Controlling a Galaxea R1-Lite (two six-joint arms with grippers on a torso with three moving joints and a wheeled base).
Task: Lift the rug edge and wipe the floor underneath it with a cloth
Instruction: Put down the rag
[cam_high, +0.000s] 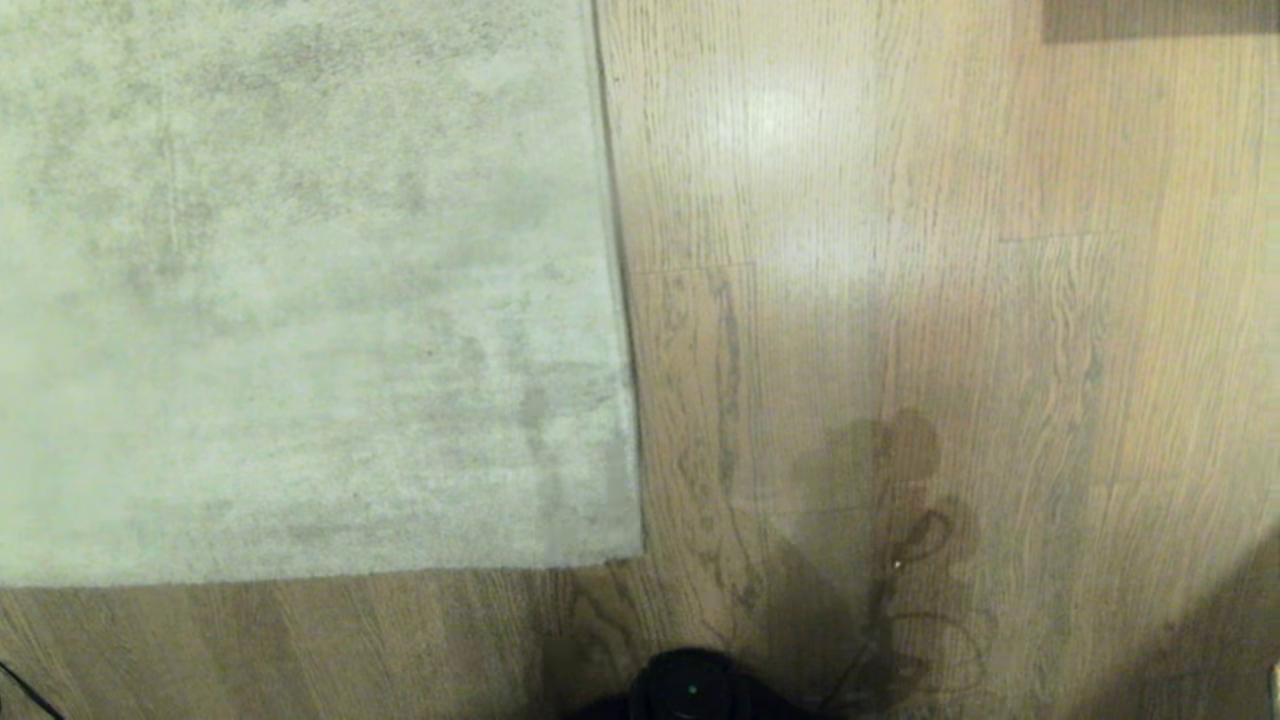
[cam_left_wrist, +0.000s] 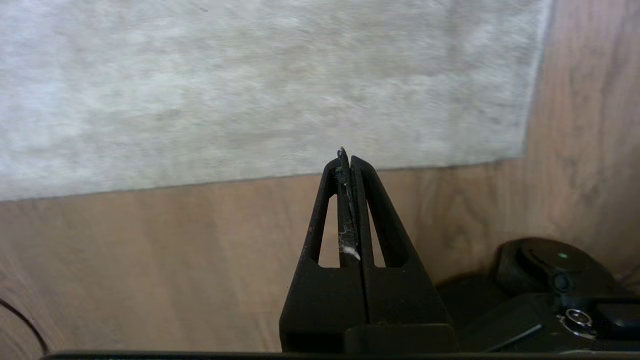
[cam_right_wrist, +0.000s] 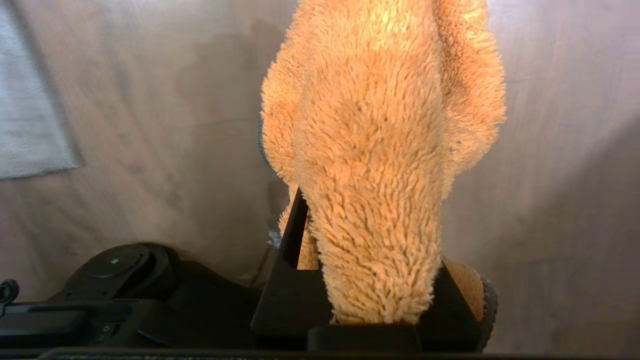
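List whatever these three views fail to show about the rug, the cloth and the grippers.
- Floor under the rug: hidden in every view; the rug edge lies flat.
- Right gripper fingertips: right wrist view, buried in the cloth.
- Both arms: outside the head view.
- Rug's full extent: cut off by the picture edges.

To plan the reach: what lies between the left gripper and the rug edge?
Only bare floor shows between the left gripper and the rug edge, as seen in the left wrist view.
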